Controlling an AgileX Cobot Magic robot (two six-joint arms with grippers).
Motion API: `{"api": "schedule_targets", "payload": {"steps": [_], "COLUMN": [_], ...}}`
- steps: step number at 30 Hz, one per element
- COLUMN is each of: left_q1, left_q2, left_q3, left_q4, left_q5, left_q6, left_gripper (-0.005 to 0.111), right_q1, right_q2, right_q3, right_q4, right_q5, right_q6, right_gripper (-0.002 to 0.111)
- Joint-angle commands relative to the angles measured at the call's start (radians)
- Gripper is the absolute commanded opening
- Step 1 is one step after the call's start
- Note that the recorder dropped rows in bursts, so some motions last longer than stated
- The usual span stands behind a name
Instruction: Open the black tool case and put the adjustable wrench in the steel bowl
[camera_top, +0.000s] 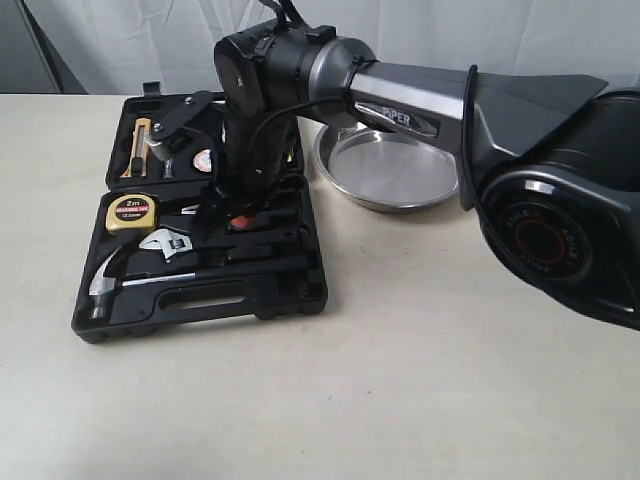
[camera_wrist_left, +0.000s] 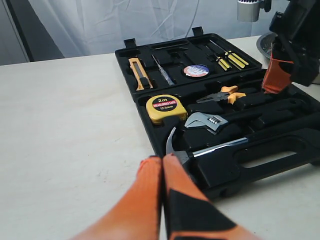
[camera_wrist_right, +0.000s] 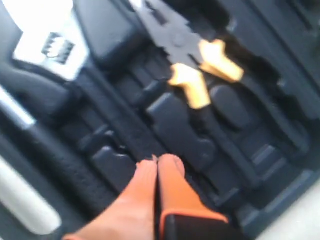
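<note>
The black tool case (camera_top: 200, 300) lies open on the table, its lid flat behind it. The adjustable wrench (camera_top: 165, 243) rests in its recess between the tape measure and the hammer; the left wrist view shows its silver head (camera_wrist_left: 205, 121). The steel bowl (camera_top: 395, 170) stands empty just right of the case. My right gripper (camera_top: 238, 218) points down into the middle of the case, shut and holding nothing, its tips (camera_wrist_right: 157, 160) over the moulded recesses beside the wrench head (camera_wrist_right: 50, 47). My left gripper (camera_wrist_left: 162, 159) is shut and empty, held up well away from the case.
The case also holds a yellow tape measure (camera_top: 132, 211), a hammer (camera_top: 130, 282), orange-handled pliers (camera_wrist_left: 227, 95), a utility knife (camera_top: 139, 140), tape and screwdrivers (camera_wrist_left: 230, 59). The right arm (camera_top: 420, 110) spans above the bowl. A white curtain hangs behind the table.
</note>
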Motion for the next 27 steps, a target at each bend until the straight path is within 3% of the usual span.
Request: {"api": "schedule_targets", "payload": {"steps": [1, 7, 14, 27], "left_q1": [-0.004, -0.004, -0.004, -0.004], "left_q2": [-0.005, -0.005, -0.005, -0.005], "left_q3": [0.005, 0.005, 0.005, 0.005], "left_q4": [0.000, 0.000, 0.000, 0.000], "left_q5": [-0.010, -0.010, -0.010, -0.010], "left_q6": [-0.002, -0.002, -0.002, -0.002], "left_gripper": [0.000, 0.000, 0.000, 0.000], "right_q1": [0.000, 0.000, 0.008, 0.047], "right_q2": [-0.012, -0.012, -0.010, 0.075], "right_q3": [-0.004, -0.004, -0.004, -0.004], "right_q4": [0.222, 0.196, 0.098, 0.016], "right_q5": [0.006, -0.086, -0.127, -0.169], "right_q6": [-0.359, -0.487, -0.487, -0.487], "right_gripper": [-0.001, 0.002, 0.039, 0.041]}}
